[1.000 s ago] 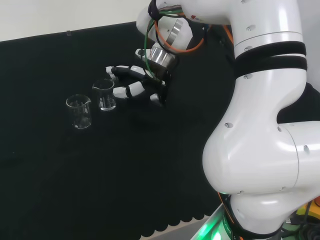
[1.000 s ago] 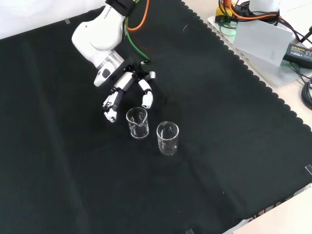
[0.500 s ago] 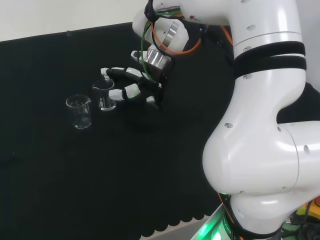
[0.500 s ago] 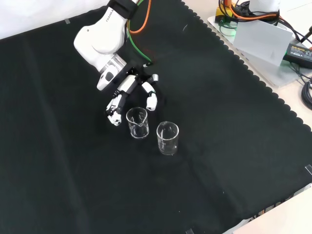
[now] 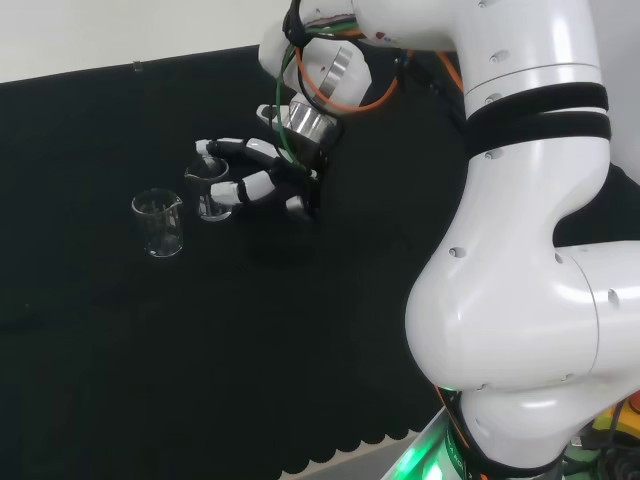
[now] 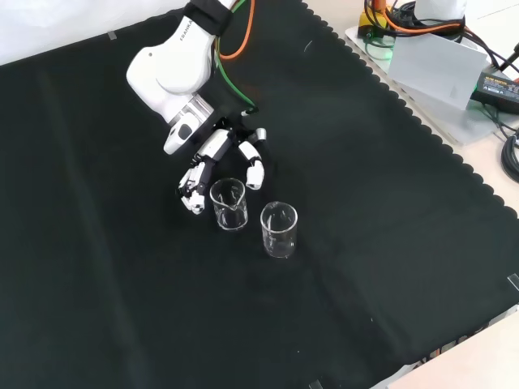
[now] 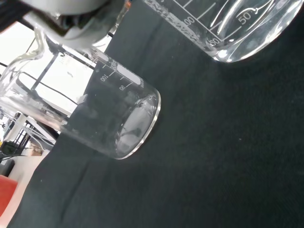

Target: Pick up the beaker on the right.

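1. Hand (image 6: 217, 154): black and white, fingers spread and only lightly curved on either side of the nearer beaker, grasping nothing yet.
2. Small clear glass beaker with printed scale (image 5: 211, 189): upright on the desk, right-hand one in the head view, standing between fingers (image 5: 232, 190) and thumb; contact cannot be told. Task target, by my reading.
3. Second clear glass beaker (image 5: 159, 222): left of it in the head view, apart, untouched.
4. Black-cloth desk (image 6: 365, 243).
5. Progress: approach done; closing and lifting remain.
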`<state>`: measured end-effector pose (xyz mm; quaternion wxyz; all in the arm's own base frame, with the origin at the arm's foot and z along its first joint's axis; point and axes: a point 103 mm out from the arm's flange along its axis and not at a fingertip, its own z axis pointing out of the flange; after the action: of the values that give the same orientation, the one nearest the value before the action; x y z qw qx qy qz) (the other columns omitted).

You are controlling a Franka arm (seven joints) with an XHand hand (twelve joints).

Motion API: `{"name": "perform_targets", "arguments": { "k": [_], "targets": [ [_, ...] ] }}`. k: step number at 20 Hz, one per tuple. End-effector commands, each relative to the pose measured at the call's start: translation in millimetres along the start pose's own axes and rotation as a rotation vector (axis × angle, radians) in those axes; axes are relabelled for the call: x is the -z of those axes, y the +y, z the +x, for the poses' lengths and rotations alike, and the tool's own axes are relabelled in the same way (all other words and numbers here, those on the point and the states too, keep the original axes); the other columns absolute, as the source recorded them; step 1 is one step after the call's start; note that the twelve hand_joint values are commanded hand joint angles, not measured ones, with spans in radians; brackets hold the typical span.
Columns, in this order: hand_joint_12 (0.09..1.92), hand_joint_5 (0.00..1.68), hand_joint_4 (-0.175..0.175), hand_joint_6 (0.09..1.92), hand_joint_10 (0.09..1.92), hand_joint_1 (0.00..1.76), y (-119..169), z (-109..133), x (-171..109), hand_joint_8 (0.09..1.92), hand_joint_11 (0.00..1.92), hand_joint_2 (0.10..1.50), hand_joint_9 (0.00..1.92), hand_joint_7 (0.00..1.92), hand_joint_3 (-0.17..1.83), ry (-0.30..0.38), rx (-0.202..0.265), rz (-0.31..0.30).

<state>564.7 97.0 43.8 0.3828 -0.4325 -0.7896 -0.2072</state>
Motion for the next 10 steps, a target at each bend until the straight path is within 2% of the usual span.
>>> {"name": "perform_targets", "arguments": {
  "k": [1, 10],
  "targets": [
    [1.11, 0.32, -0.036, 0.09, 0.59, 0.81, 5.7, 2.2, -4.0, 0.55, 0.00, 0.50, 0.32, 0.27, 0.70, 0.005, 0.005, -0.007],
    [1.12, 0.35, -0.038, 0.09, 0.59, 0.82, 12.1, 2.3, -9.9, 0.55, 0.00, 0.50, 0.32, 0.28, 0.69, 0.009, -0.005, -0.021]
  ]
}}
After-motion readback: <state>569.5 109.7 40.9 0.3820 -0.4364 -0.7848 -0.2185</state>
